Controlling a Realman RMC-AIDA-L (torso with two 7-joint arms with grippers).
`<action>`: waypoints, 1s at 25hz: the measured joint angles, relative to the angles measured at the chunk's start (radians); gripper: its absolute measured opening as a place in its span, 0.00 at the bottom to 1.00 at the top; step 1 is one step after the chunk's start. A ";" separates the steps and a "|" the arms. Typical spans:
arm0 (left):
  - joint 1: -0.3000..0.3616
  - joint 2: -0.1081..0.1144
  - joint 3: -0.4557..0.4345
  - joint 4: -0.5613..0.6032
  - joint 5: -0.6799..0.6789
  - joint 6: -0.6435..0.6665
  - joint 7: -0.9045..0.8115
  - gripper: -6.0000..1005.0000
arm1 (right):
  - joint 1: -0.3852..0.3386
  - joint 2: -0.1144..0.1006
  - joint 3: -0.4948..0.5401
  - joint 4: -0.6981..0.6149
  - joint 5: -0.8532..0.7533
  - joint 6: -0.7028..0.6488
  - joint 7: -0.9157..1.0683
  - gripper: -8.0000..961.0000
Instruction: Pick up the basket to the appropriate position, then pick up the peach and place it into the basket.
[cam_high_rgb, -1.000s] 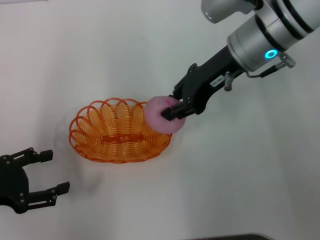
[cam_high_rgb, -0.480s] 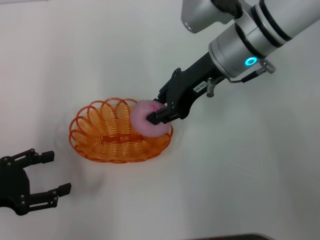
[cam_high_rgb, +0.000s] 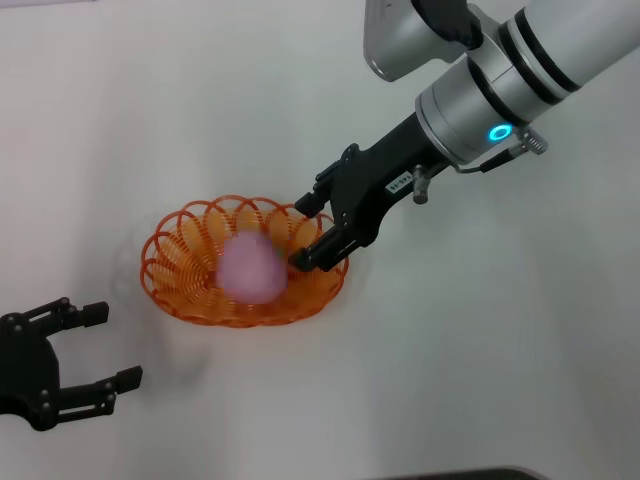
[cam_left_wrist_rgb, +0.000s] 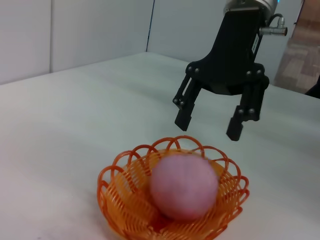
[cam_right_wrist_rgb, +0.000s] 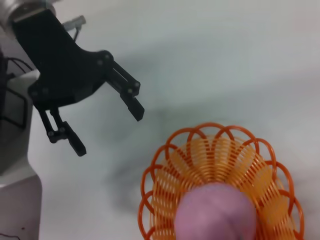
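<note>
Resting inside the basket was the peach, lying loose on the wire bottom and touching no finger. Basket sat on the white desk. Right end effector hung over the basket's right rim, fingers spread wide and released, nothing between them; the left wrist view showed both fingertips above and behind the fruit, apart from it. Left end effector was parked low at the desk's near left, well apart from the basket, fingers spread and holding nothing.
</note>
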 joint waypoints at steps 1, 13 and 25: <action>0.000 0.000 0.000 0.000 0.000 0.000 0.000 0.86 | -0.004 -0.001 0.001 0.000 0.011 0.000 -0.010 0.67; -0.001 0.005 -0.041 -0.002 0.000 0.029 0.002 0.86 | -0.137 -0.012 0.113 -0.035 0.075 -0.068 -0.188 0.91; 0.000 0.005 -0.040 -0.003 0.009 0.029 0.004 0.86 | -0.360 -0.013 0.516 -0.038 0.085 -0.238 -0.542 0.91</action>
